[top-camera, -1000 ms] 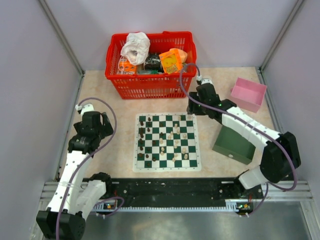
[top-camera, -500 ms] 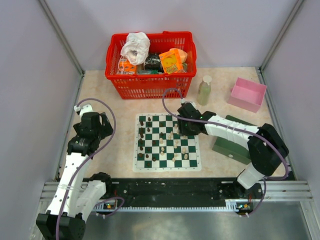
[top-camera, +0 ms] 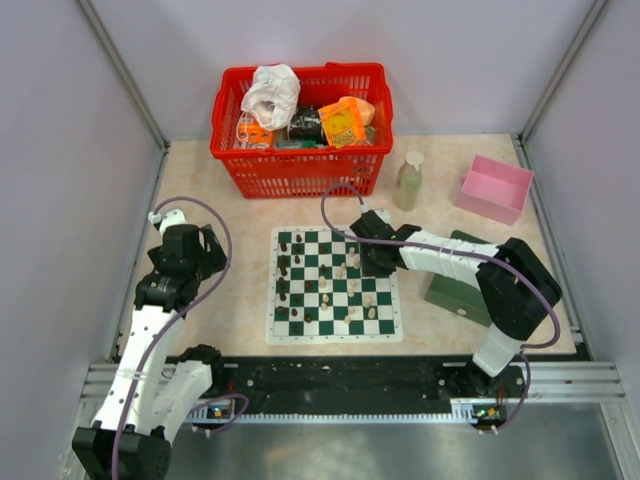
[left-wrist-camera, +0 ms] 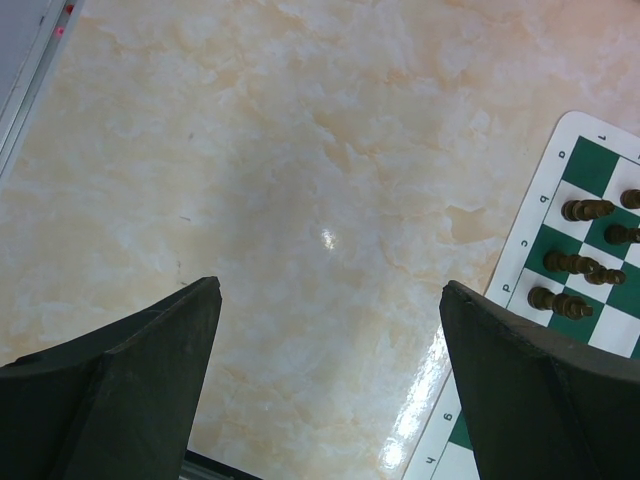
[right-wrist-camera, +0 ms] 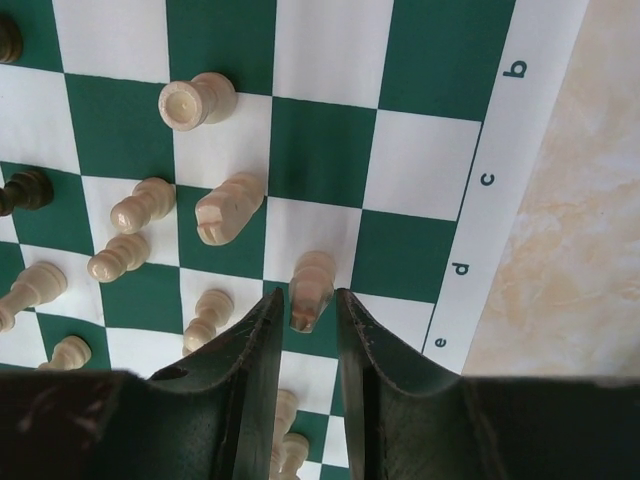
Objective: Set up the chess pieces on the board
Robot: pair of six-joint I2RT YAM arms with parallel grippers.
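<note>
R gripper (right-wrist-camera: 305,295) low over board (right-wrist-camera: 320,140), near its lettered edge, jaws narrow, closing on a cream piece (right-wrist-camera: 312,278). Other pcs (right-wrist-camera: 145,205) scattered on squares. L gripper (left-wrist-camera: 330,288) wide open, empty, above table (left-wrist-camera: 300,150) beside board.

Marbled beige table (top-camera: 230,200) bearing board (top-camera: 335,337), red basket (top-camera: 300,178), bottle (top-camera: 408,180), pink box (top-camera: 490,208), green box (top-camera: 462,292)
</note>
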